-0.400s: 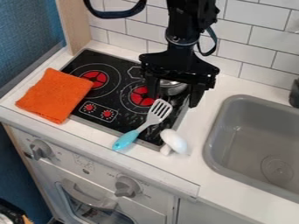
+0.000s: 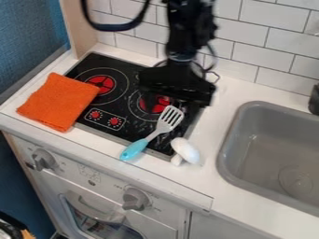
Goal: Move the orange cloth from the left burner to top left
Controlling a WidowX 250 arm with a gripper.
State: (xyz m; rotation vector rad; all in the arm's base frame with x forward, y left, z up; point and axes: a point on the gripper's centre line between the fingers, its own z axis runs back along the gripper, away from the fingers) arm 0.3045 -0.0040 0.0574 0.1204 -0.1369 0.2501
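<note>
"Tool (image 2: 176, 86) first: where does it hang?"

"Over the right-hand burner (image 2: 163, 101) of the black stovetop (image 2: 132, 125), as the camera looks at it. The black arm (image 2: 182, 39) comes down from the top edge."

"Wide, narrow, or holding something?"

"I can't tell; it's all dark against the stove. A bit of metal loop (image 2: 212, 77) peeks out on its sink side, too hidden to name."

"What lies nearest?"

"The slotted spatula (image 2: 168, 119). Its grey head is just below the tool in view, and its turquoise handle slants towards the stove's front edge. Beside it, also at that edge, is the white toy mushroom (image 2: 185, 149)."

"And the orange cloth (image 2: 59, 100)?"

"Well apart from the tool, off to the camera's left, with the left burner (image 2: 103, 83) between them. It lies flat, partly on the stovetop and partly on the white worktop (image 2: 237, 205), and one corner reaches into that left burner."

"So it isn't up at the top left?"

"No, it's by the stove's left side, more towards the front. Some black glass shows behind it."

"Anything farther out?"

"The grey sink (image 2: 274, 135) on the right, white wall tiles (image 2: 265, 44) behind, and the oven's knobs (image 2: 135, 199) down in front."
</note>
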